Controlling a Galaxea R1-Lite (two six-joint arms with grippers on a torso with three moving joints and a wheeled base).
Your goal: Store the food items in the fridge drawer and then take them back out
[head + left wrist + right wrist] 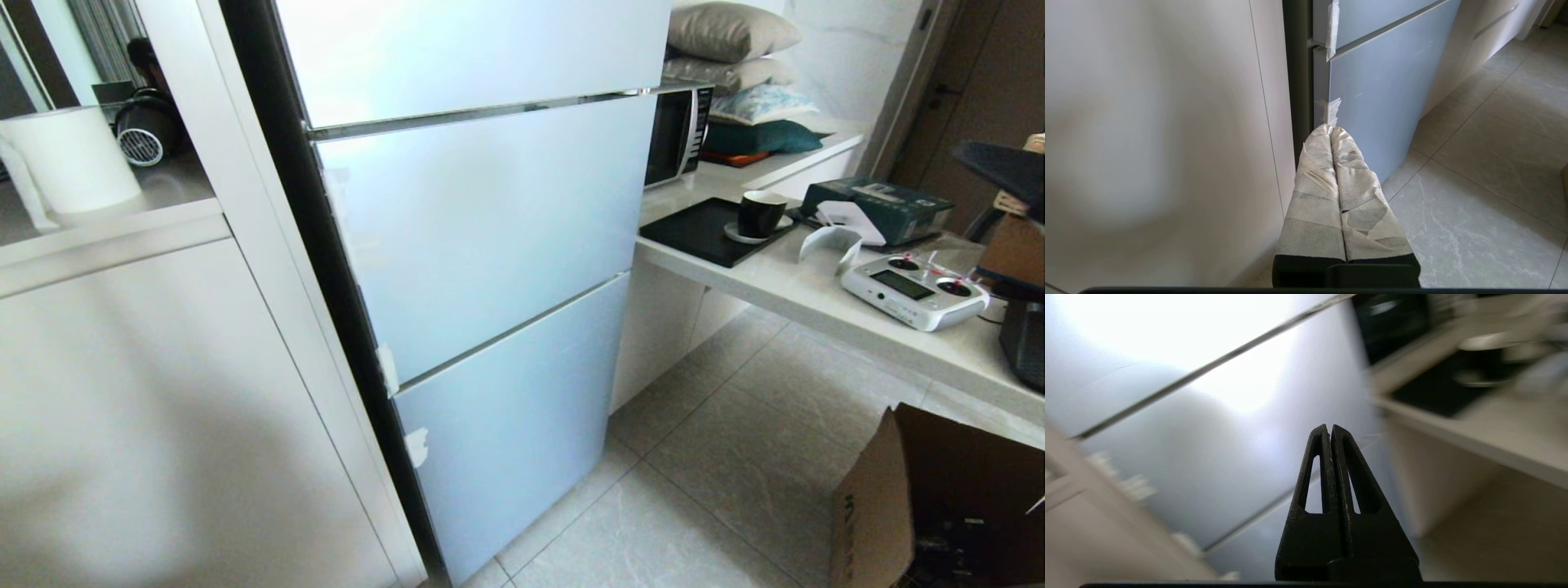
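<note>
My left gripper [1331,130], its fingers wrapped in pale tape, is pressed together and holds nothing, near the fridge's [490,245] bottom door [506,425] at twelve o'clock. My right gripper [1329,428], bare black, is likewise closed and empty, facing the fridge front with the counter [816,286] at two o'clock. All doors are closed, so the fridge drawer and both food items are hidden from me. I judge the small rounded pieces light and liable to roll, best pinched across the middle; the clear plastic drawer stiff, pulled by its front edge.
</note>
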